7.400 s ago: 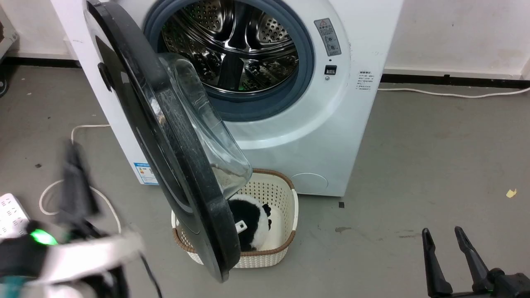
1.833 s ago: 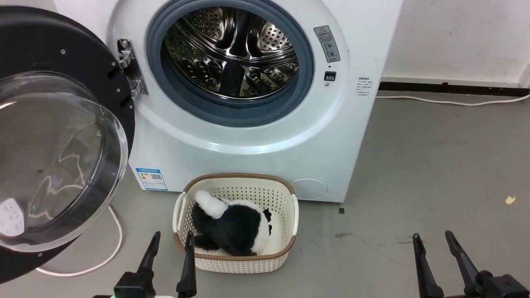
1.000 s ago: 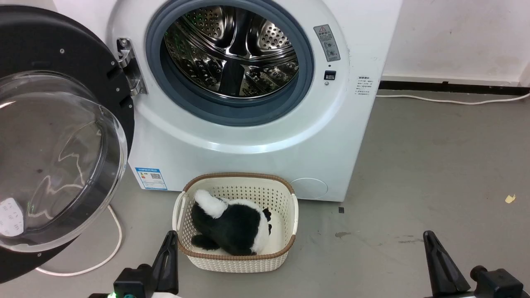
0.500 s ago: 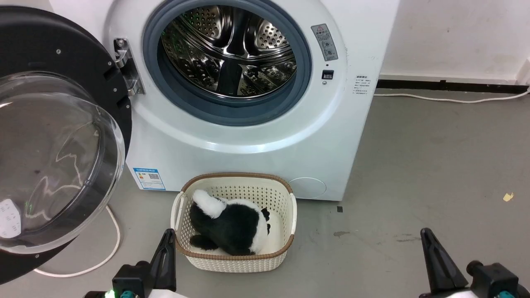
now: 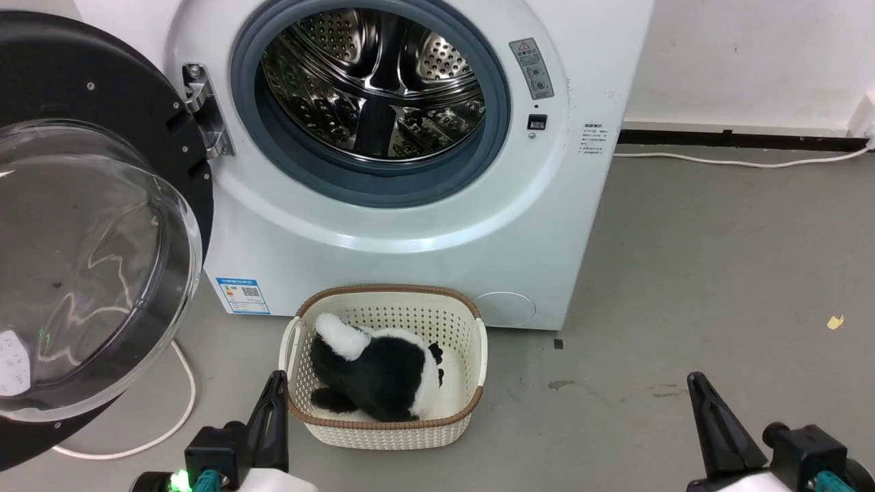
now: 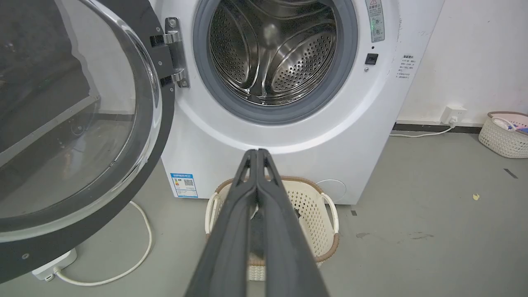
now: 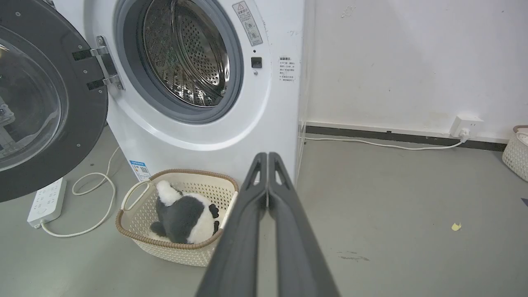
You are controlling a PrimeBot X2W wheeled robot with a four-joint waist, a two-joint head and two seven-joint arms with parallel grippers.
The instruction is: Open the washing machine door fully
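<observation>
The washer (image 5: pixel 424 232) is standing against a white wall, and its steel drum (image 5: pixel 383 75) is showing through the round hole. The door (image 5: pixel 75 68) is hanging wide open on the washer's left side, held by its hinge (image 5: pixel 202 109). Its glass bowl (image 5: pixel 82 273) is bulging out toward the robot. A pale basket (image 5: pixel 393 288) is sitting on the grey floor just in front of the washer, and a black and white soft toy (image 5: pixel 383 369) is lying in it.

The left gripper (image 6: pixel 256 153) is hovering low, just beside the basket's near left corner. Its fingers are pressing tight together and holding nothing. The door is up and to the left of them, well apart.

The right gripper (image 7: pixel 267 156) is hovering over bare floor, well to the right of the basket. Its fingers are pressing together too, with nothing between them. The door is far from them, across the washer.

A white cord (image 5: pixel 184 418) is curling on the floor under the door.
</observation>
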